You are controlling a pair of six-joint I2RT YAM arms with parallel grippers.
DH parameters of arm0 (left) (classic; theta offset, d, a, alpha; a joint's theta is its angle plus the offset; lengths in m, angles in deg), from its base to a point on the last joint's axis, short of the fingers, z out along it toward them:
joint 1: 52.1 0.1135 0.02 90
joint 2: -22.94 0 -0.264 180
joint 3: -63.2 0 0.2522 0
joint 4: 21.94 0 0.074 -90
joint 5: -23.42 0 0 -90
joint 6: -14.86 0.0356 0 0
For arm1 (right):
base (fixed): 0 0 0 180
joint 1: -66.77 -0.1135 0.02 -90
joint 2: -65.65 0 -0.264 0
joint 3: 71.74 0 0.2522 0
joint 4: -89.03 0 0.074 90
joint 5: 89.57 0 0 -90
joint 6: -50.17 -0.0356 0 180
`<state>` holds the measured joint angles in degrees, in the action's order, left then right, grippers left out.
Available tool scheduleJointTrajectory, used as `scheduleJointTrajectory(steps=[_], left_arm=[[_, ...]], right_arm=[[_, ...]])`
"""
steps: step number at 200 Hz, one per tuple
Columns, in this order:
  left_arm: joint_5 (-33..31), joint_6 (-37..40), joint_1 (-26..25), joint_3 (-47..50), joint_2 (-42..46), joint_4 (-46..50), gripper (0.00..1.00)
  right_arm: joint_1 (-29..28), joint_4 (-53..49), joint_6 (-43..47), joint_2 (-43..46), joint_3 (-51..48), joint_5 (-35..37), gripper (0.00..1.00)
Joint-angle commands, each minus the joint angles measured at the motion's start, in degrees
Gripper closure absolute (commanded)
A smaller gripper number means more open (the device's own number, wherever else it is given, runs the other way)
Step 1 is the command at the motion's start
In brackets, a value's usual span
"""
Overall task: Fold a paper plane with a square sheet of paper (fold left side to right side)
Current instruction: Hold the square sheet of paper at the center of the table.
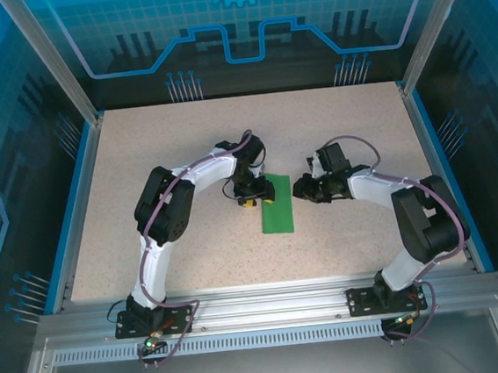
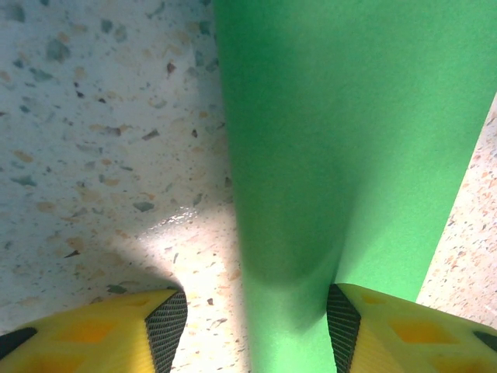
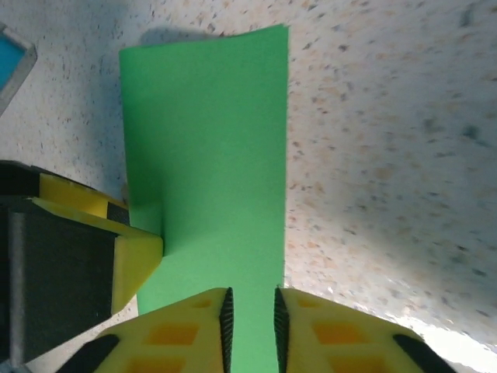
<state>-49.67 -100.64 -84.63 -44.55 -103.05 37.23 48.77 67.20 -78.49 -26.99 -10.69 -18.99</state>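
The green paper sheet [image 1: 277, 203] lies flat on the speckled table, folded to a narrow upright strip at the middle. My left gripper [image 1: 248, 199] sits low at the strip's upper left edge. It is open, with its jaws wide apart and the left edge of the paper [image 2: 342, 140] running between them [image 2: 256, 330]. My right gripper [image 1: 302, 188] is at the strip's upper right. Its jaws [image 3: 251, 326] stand a narrow gap apart over the paper [image 3: 210, 132], close to the paper's right edge. The left gripper's yellow finger [image 3: 136, 260] rests on the opposite edge.
The speckled tabletop [image 1: 141, 162] is bounded by a blue rim [image 1: 78, 203] on the left and right. An aluminium rail [image 1: 269, 303] with both arm bases runs along the near edge. Blue patterned panels wall in the back and sides.
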Motion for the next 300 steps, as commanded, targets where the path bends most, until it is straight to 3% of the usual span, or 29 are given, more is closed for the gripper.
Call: scheduleJointTrajectory(steps=[1, 11, 142, 249, 276, 300], left_arm=[[1.3, 1.2, -3.7, 2.3, -7.3, -4.6, 0.44], [1.3, 1.1, -3.7, 2.3, -7.3, -4.6, 0.44], [0.8, 0.9, -3.7, 2.8, -5.8, -5.3, 0.44], [-7.4, -1.6, -3.3, 11.9, 14.5, -13.7, 0.33], [-4.4, -1.7, -3.3, 13.5, 14.7, -15.9, 0.42], [0.3, -2.4, -3.2, 14.2, 13.2, -18.8, 0.59]], right_arm=[[-1.5, 2.0, -0.6, -2.7, 2.3, -3.6, 0.94], [-2.0, 1.9, -0.6, -3.9, 2.7, -3.9, 1.00], [-3.9, -5.1, 0.4, -12.5, 4.6, 1.7, 1.00], [-3.3, -6.3, 0.6, -13.7, 2.0, 3.4, 1.00], [-3.2, -6.5, 0.8, -13.8, 2.0, 3.5, 1.00], [-3.2, -6.6, 0.8, -14.0, 2.0, 3.5, 1.00]])
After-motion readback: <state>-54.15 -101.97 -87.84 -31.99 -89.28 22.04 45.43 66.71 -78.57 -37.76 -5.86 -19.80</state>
